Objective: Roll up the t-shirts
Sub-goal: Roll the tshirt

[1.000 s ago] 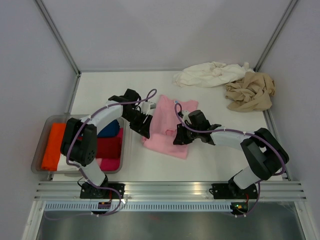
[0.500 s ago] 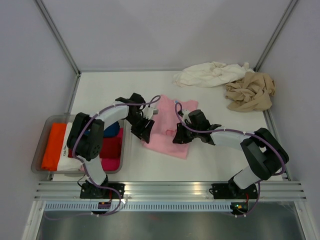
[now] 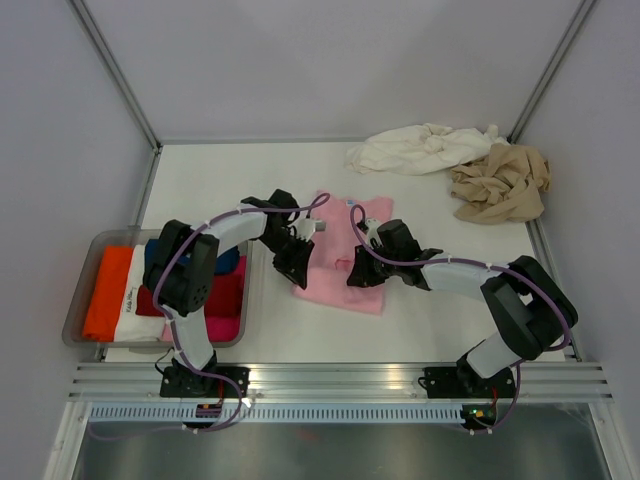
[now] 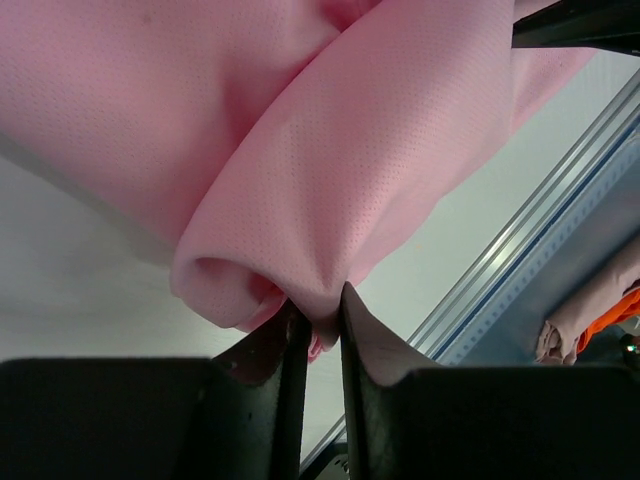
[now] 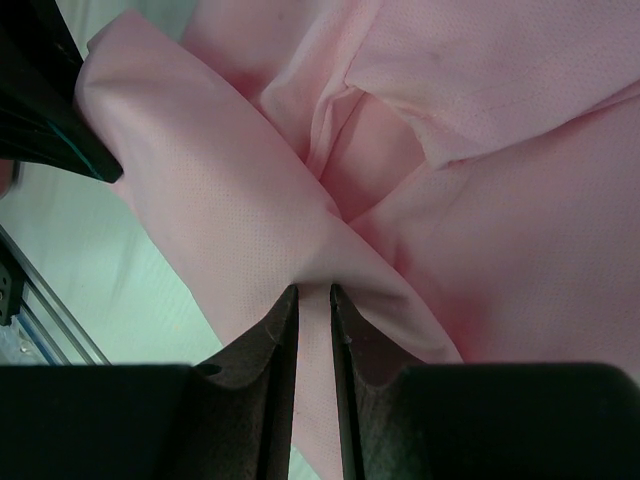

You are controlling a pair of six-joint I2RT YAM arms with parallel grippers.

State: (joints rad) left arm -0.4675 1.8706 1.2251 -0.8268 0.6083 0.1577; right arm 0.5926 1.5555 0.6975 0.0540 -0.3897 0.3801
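The pink shirt [image 3: 340,272] lies crumpled in the middle of the top view, on the white counter [image 3: 200,180], with both arms bent in over it. The left arm [image 3: 225,228] reaches in from the left of the frame, and its jaws sit at the shirt's left edge. The right arm [image 3: 460,272] comes in from the lower right, and its jaws sit on the cloth just right of centre. The two black heads are near each other but apart, with pink cloth between them.

In the left wrist view the left jaws are closed on a thin fold of the pink shirt. The fingers [image 4: 283,385] stand nearly together at bottom centre with cloth pinched in the slit, and a rolled lip of fabric bulges just left of them (the fold runs on toward the upper right). In the right wrist view the right jaws stand slightly open at a ridge of the same shirt. Their fingers [image 5: 275,390] stand close together with the cloth unpinched behind the gap. The ridge runs diagonally to the upper left, where a black tip of the other arm shows at the frame's edge.

The cream shirt [image 3: 420,148] lies bunched at the upper right of the top view. It touches the tan shirt [image 3: 500,185], heaped just below and to its right, and both are well apart from the pink one. At the left edge a clear tray [image 3: 75,305] holds folded cloths in orange, white, red and blue.
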